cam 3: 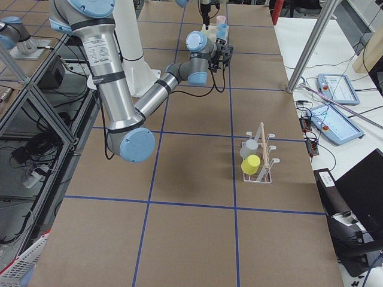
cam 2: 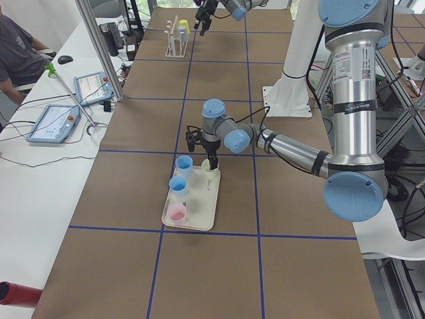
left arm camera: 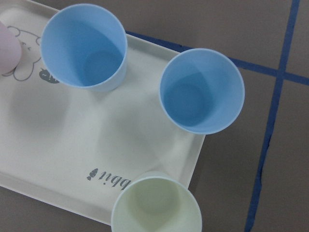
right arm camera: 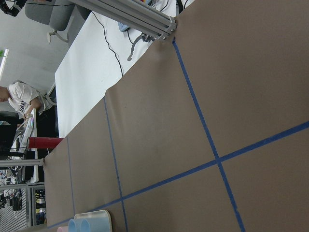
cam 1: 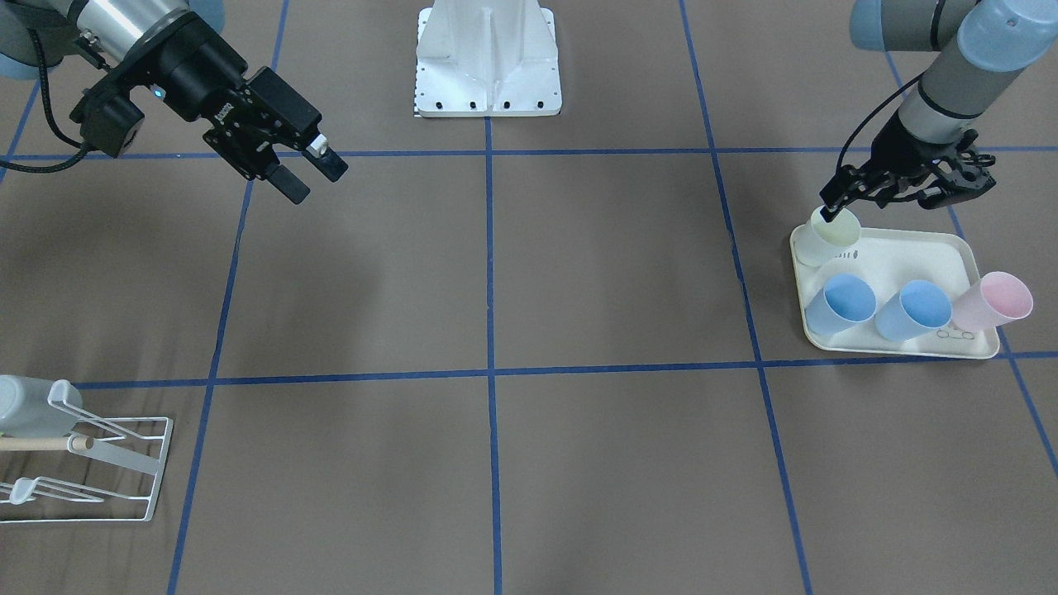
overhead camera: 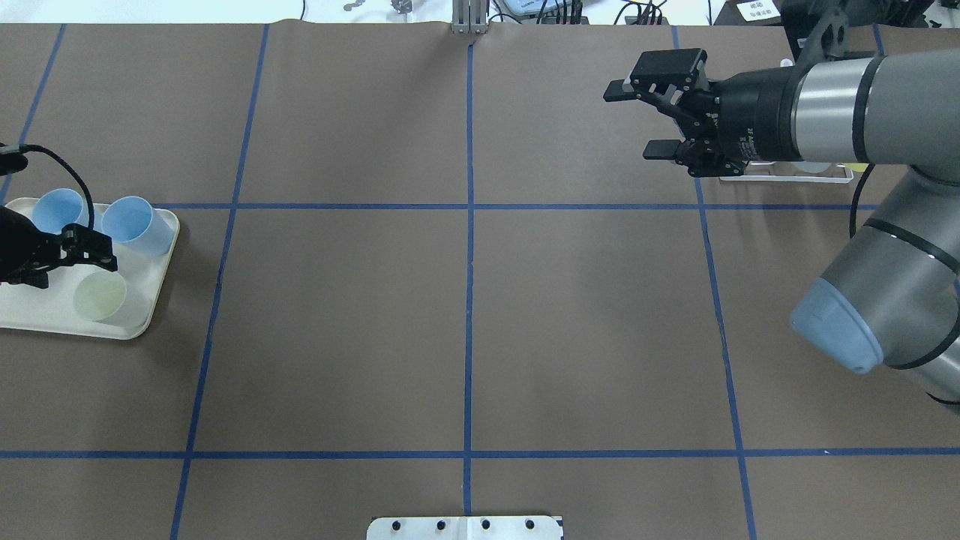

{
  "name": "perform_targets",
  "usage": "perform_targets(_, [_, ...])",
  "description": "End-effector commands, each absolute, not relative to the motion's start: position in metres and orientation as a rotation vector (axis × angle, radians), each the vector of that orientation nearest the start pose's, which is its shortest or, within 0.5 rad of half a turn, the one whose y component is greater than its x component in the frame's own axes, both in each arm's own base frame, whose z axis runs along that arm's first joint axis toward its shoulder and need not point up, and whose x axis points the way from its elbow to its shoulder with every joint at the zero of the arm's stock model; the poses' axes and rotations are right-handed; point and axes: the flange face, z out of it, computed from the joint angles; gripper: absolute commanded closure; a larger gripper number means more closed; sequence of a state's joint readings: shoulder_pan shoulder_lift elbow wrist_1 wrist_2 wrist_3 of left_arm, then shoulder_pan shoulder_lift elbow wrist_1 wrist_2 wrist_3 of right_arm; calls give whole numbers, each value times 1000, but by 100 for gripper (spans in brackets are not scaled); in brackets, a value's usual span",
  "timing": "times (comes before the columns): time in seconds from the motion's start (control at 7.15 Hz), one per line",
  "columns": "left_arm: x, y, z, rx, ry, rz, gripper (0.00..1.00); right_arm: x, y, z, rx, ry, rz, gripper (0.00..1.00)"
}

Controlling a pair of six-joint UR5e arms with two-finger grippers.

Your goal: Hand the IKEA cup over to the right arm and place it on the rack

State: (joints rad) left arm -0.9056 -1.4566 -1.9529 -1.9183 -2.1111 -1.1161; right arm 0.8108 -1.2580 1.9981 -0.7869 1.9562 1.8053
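Several IKEA cups stand on a cream tray (cam 1: 909, 256): a pale green cup (cam 1: 835, 231), two blue cups (cam 1: 843, 302) (cam 1: 916, 307) and a pink one (cam 1: 994, 302). My left gripper (cam 1: 881, 203) hangs open just over the tray's corner, one finger at the green cup's rim, holding nothing. In the left wrist view the green cup (left arm camera: 157, 205) is at the bottom edge, the blue cups (left arm camera: 84, 46) (left arm camera: 202, 91) above it. My right gripper (cam 1: 318, 178) is open and empty, high above the table. The white wire rack (cam 1: 124, 463) bears a grey cup (cam 1: 33, 405) and a yellow cup (cam 3: 251, 163).
The robot's white base (cam 1: 488, 66) stands at the table's middle edge. Blue tape lines grid the brown table. The rack (overhead camera: 780, 176) is mostly hidden behind my right arm in the overhead view. A person (cam 2: 16, 56) sits at a side desk with tablets.
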Motion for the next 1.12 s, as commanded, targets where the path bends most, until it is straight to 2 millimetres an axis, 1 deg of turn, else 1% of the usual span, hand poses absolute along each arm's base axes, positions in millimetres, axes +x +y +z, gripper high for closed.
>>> perform_targets(0.0, [223, -412, 518, -44, 788, -254, 2, -294, -438, 209, 124, -1542, 529, 0])
perform_targets(0.14, [224, -411, 523, -52, 780, -257, 17, -294, -438, 209, 124, -1542, 529, 0])
perform_targets(0.28, [222, -409, 530, -61, 770, -259, 26, -295, -437, 209, 123, -1542, 528, 0])
perform_targets(0.42, [225, -407, 532, -67, 767, -256, 32, -295, -437, 209, 121, -1541, 527, 0])
perform_targets(0.7, [234, -403, 532, -75, 765, -239, 35, -295, -437, 212, 119, -1537, 529, 0])
perform_targets(0.84, [236, -401, 531, -80, 766, -236, 54, -294, -437, 213, 120, -1534, 531, 0])
perform_targets(0.98, [235, -400, 530, -81, 769, -238, 93, -295, -437, 213, 119, -1534, 529, 0])
